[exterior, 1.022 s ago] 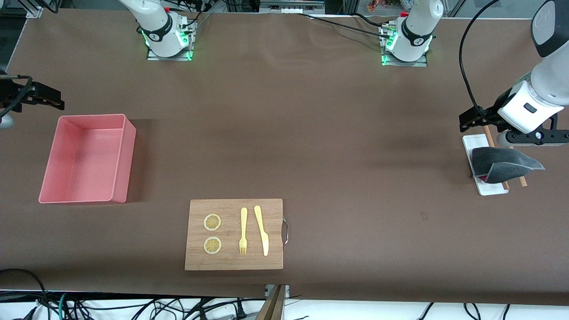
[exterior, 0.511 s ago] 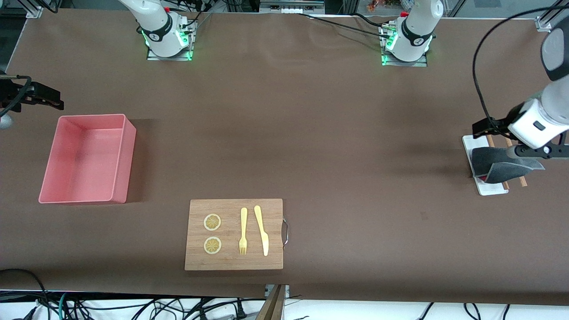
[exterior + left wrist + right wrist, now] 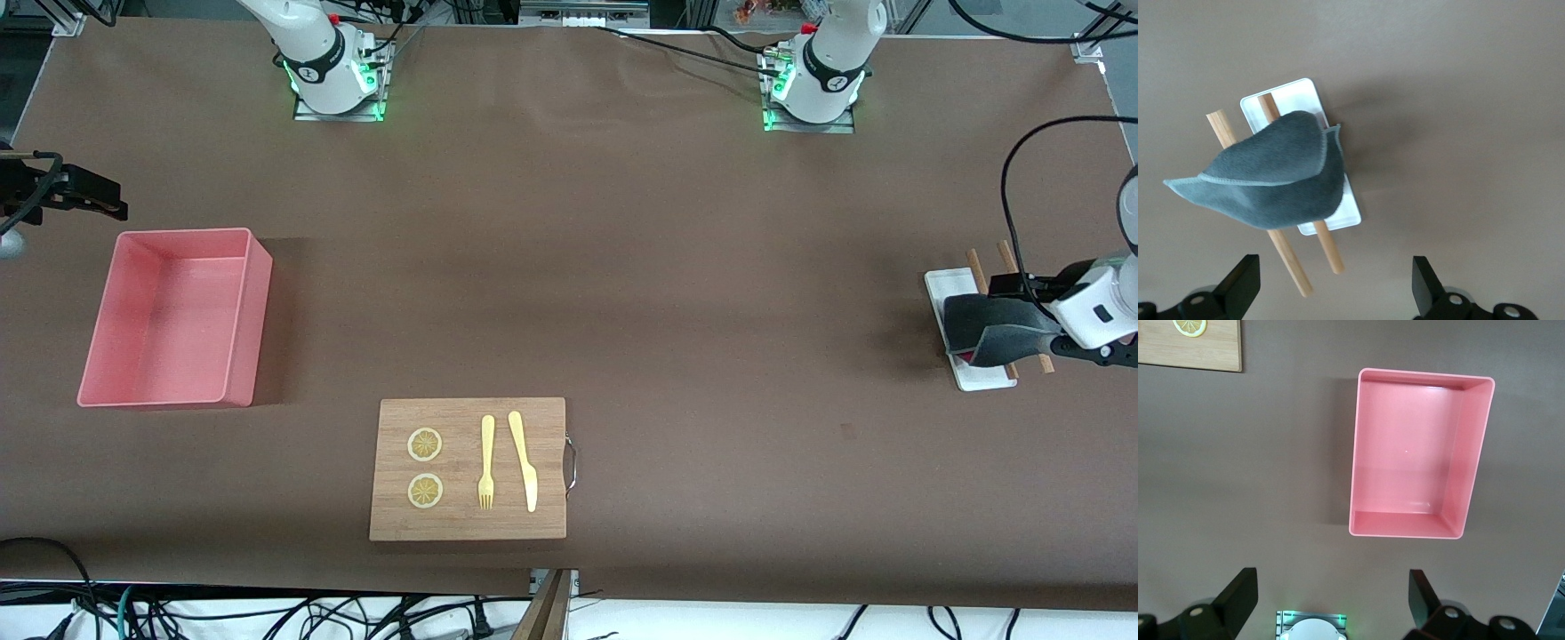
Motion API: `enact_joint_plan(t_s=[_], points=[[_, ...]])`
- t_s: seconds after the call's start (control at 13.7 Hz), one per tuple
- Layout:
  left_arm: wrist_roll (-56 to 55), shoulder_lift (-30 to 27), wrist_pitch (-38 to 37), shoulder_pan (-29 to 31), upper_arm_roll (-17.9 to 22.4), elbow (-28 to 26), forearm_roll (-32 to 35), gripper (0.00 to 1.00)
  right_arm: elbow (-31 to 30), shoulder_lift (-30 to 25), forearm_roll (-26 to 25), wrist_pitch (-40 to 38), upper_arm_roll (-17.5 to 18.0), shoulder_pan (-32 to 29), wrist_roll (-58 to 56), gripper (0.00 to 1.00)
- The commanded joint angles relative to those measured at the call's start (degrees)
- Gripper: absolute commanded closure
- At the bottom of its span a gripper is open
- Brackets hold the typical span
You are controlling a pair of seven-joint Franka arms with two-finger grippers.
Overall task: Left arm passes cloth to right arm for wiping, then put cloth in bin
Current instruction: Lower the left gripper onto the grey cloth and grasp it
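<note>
My left gripper (image 3: pixel 1331 293) hovers with its jaws spread wide and nothing between them, above the cloth (image 3: pixel 991 326) at the left arm's end of the tabletop (image 3: pixel 622 267). No part of it touches the fabric. The dark grey cloth (image 3: pixel 1265 175) lies folded and draped over two wooden sticks (image 3: pixel 1288 260) and a small white tray (image 3: pixel 942 289), its long axis running across the sticks, one pointed corner sticking out past them and the rounded bulk resting over the tray (image 3: pixel 1288 97).

My right gripper (image 3: pixel 1331 613) waits, likewise wide open and holding nothing, up in the air beside the bin (image 3: pixel 173 316) at the right arm's end of the tabletop. The pink bin (image 3: pixel 1418 457) sits upright with its opening facing up, its long sides running toward the front camera.

Nearer to the front camera, a wooden board (image 3: pixel 468 468) carries two lemon slices (image 3: pixel 425 444), a yellow fork (image 3: pixel 486 462) and a yellow knife (image 3: pixel 524 460), fork and knife lying side by side.
</note>
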Motion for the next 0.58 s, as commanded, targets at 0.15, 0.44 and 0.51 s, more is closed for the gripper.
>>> enact_joint_plan(t_s=[0.15, 0.44, 0.51], points=[[16.9, 6.8, -1.4, 2.8, -0.5, 5.6, 2.0, 0.00, 0.7, 0.1, 0.8, 0.0, 0.0, -0.3, -0.3, 0.00], [31.9, 8.8, -1.2, 4.8, -0.4, 5.8, 4.1, 0.00, 0.7, 0.2, 0.7, 0.1, 0.0, -0.3, -0.1, 0.00], [35.1, 9.4, -1.1, 4.9, -0.4, 6.1, 4.0, 0.00, 0.6, 0.2, 0.7, 0.1, 0.0, -0.3, -0.1, 0.00]])
